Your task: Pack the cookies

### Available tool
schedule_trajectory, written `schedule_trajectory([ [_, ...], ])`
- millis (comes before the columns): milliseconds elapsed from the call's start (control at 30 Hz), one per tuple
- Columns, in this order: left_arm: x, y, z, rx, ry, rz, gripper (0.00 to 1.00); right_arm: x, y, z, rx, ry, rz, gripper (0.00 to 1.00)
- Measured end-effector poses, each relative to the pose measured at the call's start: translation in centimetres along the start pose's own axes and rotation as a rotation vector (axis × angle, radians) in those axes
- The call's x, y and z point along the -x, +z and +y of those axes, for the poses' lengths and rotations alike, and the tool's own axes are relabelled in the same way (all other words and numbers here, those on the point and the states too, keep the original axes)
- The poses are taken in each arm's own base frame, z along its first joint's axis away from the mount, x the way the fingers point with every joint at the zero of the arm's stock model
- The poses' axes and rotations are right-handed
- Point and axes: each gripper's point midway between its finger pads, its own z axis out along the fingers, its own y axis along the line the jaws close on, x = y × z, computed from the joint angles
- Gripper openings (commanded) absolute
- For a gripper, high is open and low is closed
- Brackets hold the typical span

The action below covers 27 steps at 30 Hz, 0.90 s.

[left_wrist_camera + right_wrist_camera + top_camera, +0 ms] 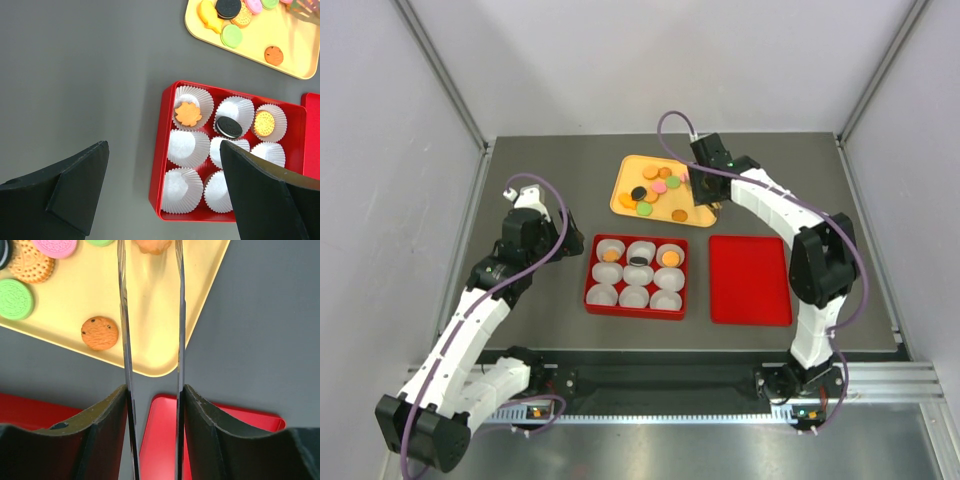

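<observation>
Cookies [658,186] lie on a yellow tray [623,203]: orange, pink, green and black. A red box [593,271] holds white paper cups. Its back row holds an orange cookie [188,114], a black cookie [229,127] and another orange cookie [264,123]. My right gripper [708,203] hangs over the tray's right part. In the right wrist view its thin fingers stand apart either side of an orange cookie [152,244], with a gap on each side. My left gripper [164,146] is open and empty, above the table at the box's left edge.
A flat red lid [750,279] lies right of the box, just below the yellow tray's corner [160,371]. An orange chip cookie [100,333] and a green cookie [15,299] lie left of my right fingers. Cage walls stand on both sides.
</observation>
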Motion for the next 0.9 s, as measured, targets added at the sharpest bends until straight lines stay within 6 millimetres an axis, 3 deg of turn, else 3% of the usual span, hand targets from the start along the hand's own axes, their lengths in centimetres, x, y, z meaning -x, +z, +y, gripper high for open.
schedule_trajectory([
  [400, 0.0, 0.0, 0.0, 0.0, 0.0, 0.0, 0.97, -1.0, 2.5, 0.0, -0.015, -0.01, 0.047, 0.45],
  [900, 0.0, 0.0, 0.0, 0.0, 0.003, 0.0, 0.97, -0.3, 2.8, 0.1, -0.011, -0.004, 0.029, 0.32],
])
